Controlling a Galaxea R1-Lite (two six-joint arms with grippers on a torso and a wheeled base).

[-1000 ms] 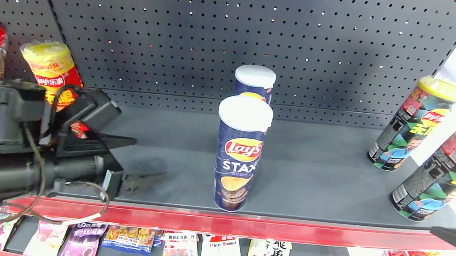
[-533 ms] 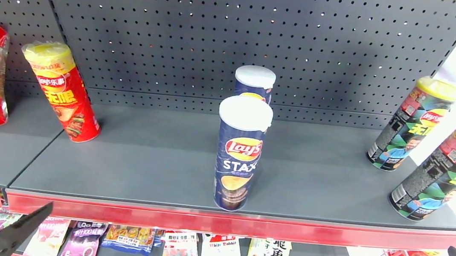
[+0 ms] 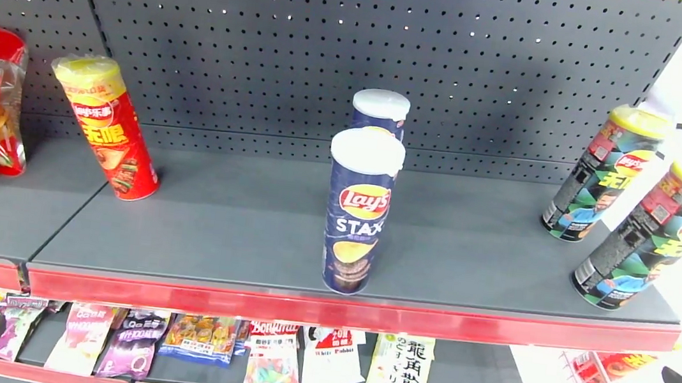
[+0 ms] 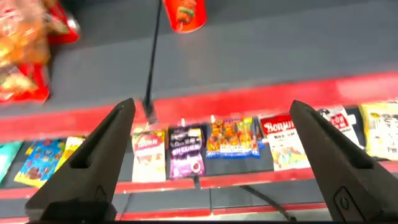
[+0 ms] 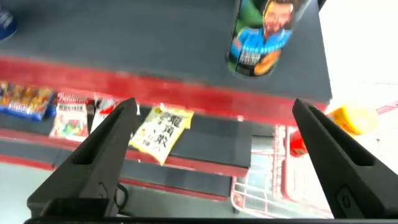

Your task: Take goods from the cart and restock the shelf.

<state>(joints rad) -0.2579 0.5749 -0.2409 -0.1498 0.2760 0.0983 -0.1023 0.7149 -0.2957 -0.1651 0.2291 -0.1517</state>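
At the centre of the head view, on the grey shelf [image 3: 234, 231], a blue can [image 3: 359, 210] stands at the front edge, with a second blue can [image 3: 380, 109] just behind it. A red can [image 3: 106, 126] stands toward the upper left and two dark cans [image 3: 600, 173] at the right. The left claw [image 4: 211, 104] and the right claw [image 5: 214, 104] both have their fingers spread wide apart, holding nothing.

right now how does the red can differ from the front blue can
The red can has a yellow lid; the front blue can a white one. The red can stands farther back, the front blue can at the shelf lip. Both are tall tubes.
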